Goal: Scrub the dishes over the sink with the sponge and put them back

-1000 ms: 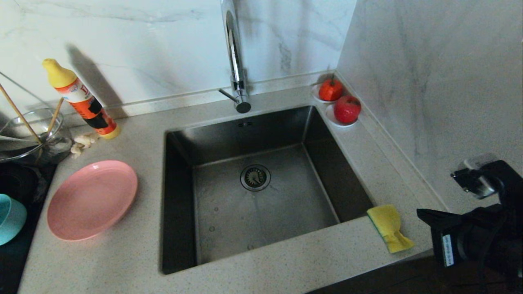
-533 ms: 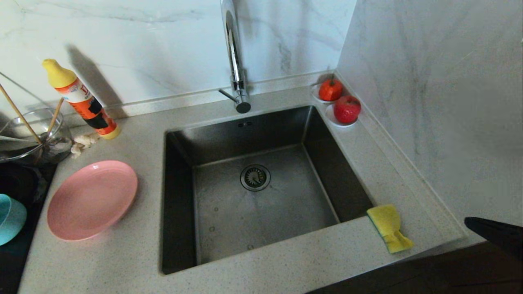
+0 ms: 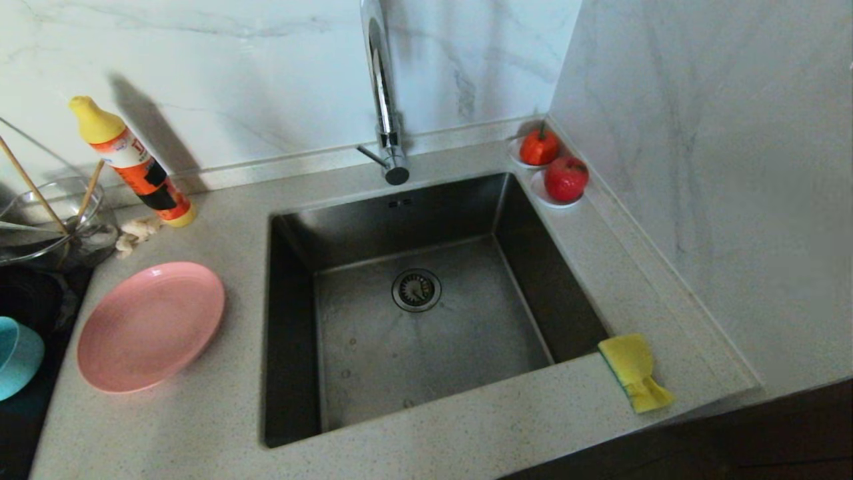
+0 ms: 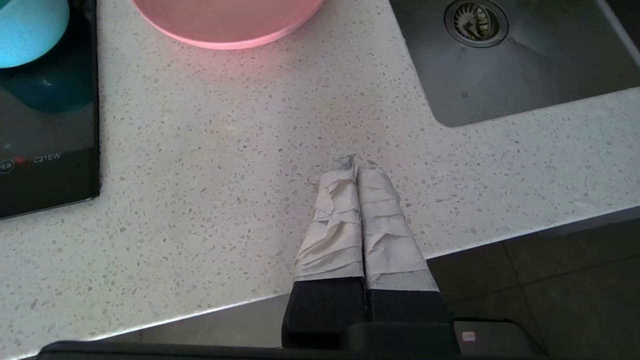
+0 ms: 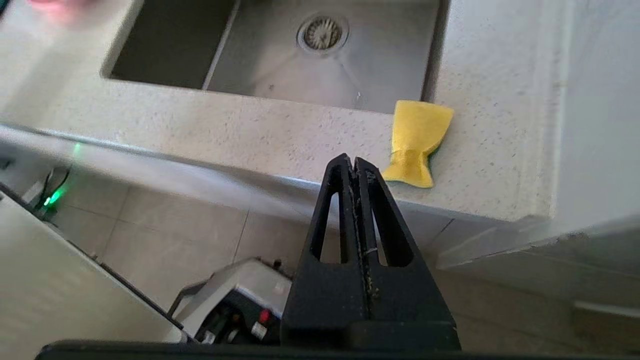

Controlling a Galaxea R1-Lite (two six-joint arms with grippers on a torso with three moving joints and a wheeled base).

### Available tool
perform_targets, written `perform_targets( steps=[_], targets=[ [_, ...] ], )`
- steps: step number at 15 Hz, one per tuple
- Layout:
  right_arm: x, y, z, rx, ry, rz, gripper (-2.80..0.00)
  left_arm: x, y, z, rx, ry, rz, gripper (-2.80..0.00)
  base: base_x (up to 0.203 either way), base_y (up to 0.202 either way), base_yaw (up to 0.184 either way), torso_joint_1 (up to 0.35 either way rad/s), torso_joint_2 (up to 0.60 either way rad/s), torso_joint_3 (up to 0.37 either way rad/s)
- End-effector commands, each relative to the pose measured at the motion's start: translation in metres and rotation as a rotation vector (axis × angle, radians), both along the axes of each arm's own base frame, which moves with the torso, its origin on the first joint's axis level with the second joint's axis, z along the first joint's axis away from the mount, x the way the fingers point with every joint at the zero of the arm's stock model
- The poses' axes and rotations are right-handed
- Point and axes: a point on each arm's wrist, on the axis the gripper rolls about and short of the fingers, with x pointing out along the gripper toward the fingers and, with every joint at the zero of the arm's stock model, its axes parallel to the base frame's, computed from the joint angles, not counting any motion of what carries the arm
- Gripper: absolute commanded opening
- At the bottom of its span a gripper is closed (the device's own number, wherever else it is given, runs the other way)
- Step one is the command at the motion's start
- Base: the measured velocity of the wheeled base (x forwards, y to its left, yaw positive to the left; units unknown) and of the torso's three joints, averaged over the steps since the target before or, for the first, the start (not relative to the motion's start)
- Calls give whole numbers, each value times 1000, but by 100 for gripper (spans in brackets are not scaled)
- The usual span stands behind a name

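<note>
The pink plate (image 3: 150,325) lies on the counter left of the sink (image 3: 426,333). A teal bowl (image 3: 16,357) sits at the far left edge on a dark hob. Chopsticks (image 3: 33,187) stand in a clear glass bowl at the back left. The yellow sponge (image 3: 634,372) lies crumpled on the counter at the sink's front right corner. Neither arm shows in the head view. My left gripper (image 4: 356,162) is shut and empty over the counter's front edge. My right gripper (image 5: 354,161) is shut and empty, off the counter's front edge, short of the sponge (image 5: 416,142).
A tall chrome tap (image 3: 383,100) rises behind the sink. An orange bottle (image 3: 130,163) leans at the back left. Two white saucers with red fruit (image 3: 556,170) sit in the back right corner. A marble wall closes the right side.
The right arm has pulled back, up and out of the head view, from the lower right corner. The sponge, plate and bowl have not moved.
</note>
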Motion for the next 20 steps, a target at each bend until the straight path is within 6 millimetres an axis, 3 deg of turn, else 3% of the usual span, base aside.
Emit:
perform_targets(
  steps=[1,4,14,20],
  targets=[
    [-23,-5,-11,20,-83,-47,-280,0,0,0,0,1,0,-280,0,0,0,0,0,0],
    [-32,-4,-35,18,-94,-66,-280,0,0,0,0,1,0,-280,0,0,0,0,0,0],
    [-7,-5,-97,-75,-144,-237,-280,0,0,0,0,1,0,-280,0,0,0,0,0,0],
    [-10,-5,-107,-68,-165,-352,-280,0,0,0,-3,1,2,-280,0,0,0,0,0,0]
  ],
)
